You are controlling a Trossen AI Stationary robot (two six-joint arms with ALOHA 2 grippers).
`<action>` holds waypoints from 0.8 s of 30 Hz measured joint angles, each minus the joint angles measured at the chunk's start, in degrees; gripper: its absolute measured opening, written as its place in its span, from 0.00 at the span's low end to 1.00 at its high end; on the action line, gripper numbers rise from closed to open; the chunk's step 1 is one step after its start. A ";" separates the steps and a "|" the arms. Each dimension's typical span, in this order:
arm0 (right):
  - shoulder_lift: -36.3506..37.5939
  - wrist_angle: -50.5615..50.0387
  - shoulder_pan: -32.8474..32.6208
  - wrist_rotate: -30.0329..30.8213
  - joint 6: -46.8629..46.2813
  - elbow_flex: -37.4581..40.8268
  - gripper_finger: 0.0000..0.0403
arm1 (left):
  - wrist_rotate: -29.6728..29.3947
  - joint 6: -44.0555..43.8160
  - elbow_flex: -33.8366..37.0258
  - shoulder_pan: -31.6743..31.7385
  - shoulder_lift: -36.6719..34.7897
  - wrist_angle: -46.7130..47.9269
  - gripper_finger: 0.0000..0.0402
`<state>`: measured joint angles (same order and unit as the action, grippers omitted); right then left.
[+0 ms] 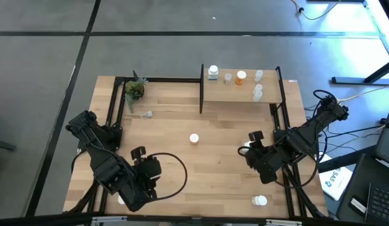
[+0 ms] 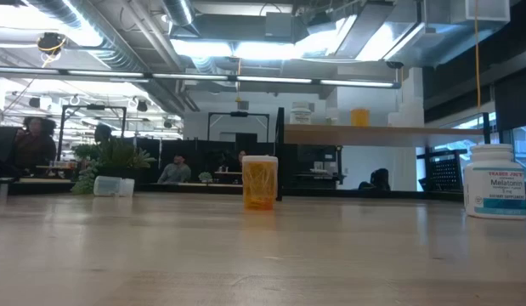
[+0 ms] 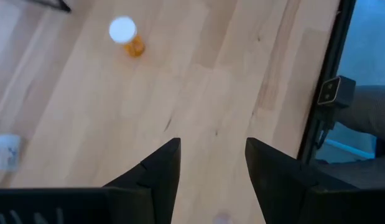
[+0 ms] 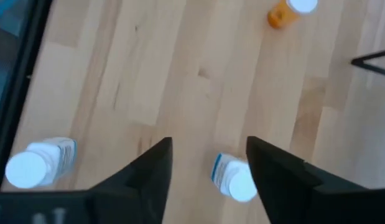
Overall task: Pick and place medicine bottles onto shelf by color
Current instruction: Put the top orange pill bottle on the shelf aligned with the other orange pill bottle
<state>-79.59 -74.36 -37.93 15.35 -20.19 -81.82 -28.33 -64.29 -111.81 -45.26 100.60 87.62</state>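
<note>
Overhead, I see my right claw spread apart above a white bottle standing on the tabletop at the right side, gripping nothing. My left claw hangs parted and empty over the near-left boards. An orange bottle stands alone mid-tabletop, another white bottle stands near the front edge, and the shelf at far right carries several bottles.
</note>
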 joint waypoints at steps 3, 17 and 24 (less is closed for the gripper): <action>0.00 1.45 0.00 0.03 2.09 0.00 0.58 | 1.29 -1.48 0.00 -0.25 0.00 0.67 0.43; 0.00 2.51 0.31 -0.50 0.39 0.00 0.61 | 0.40 0.53 0.00 -1.06 0.00 1.70 0.43; 0.00 -0.12 0.32 -0.47 -1.91 0.00 0.61 | -1.95 3.89 0.00 -0.47 0.00 1.94 0.43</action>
<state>-79.59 -74.48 -37.61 14.88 -22.10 -81.82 -30.28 -60.40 -111.81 -45.74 100.60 89.56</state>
